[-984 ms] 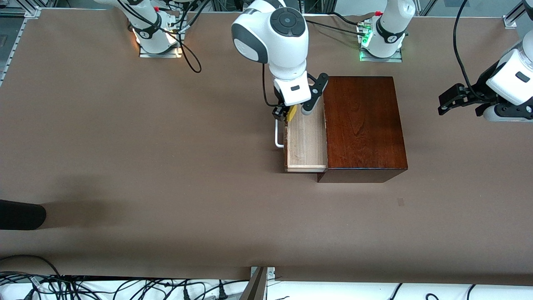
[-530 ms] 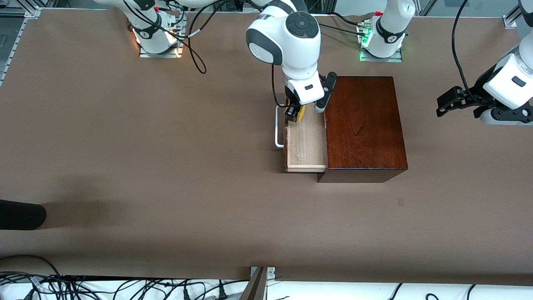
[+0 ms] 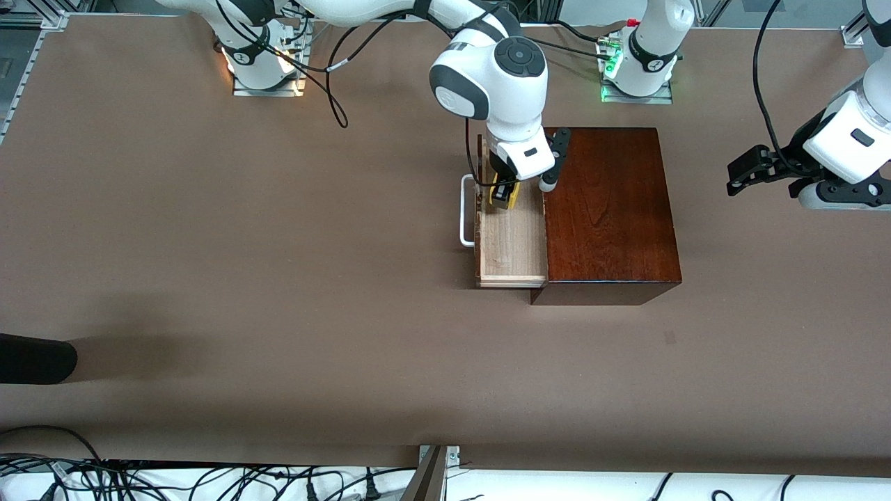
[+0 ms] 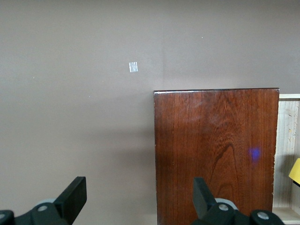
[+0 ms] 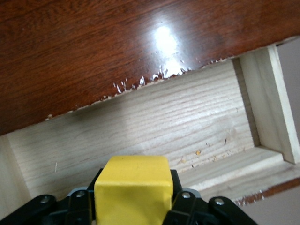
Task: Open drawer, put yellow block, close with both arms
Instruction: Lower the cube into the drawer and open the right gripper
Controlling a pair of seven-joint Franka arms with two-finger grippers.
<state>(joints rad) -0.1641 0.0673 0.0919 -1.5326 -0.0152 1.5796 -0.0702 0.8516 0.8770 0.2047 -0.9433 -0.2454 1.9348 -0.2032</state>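
Observation:
The drawer [image 3: 511, 243] stands pulled out of the dark mahogany box [image 3: 609, 209], its pale wood tray showing, with the white bar handle [image 3: 465, 212] on its front. My right gripper [image 3: 502, 195] is shut on the yellow block [image 3: 506, 196] and holds it over the drawer's tray, at the end nearest the robots' bases. In the right wrist view the yellow block [image 5: 133, 190] sits between the fingers above the tray floor [image 5: 140, 136]. My left gripper [image 3: 745, 170] is open and waits in the air off the box toward the left arm's end; its wrist view shows the box top [image 4: 215, 154].
A dark object [image 3: 35, 358] lies at the table's edge toward the right arm's end. Cables hang along the table's edge nearest the front camera. A small pale mark [image 3: 669, 337] lies on the table nearer the camera than the box.
My right gripper has lowered the yellow block over the drawer's tray. The left arm has shifted only slightly.

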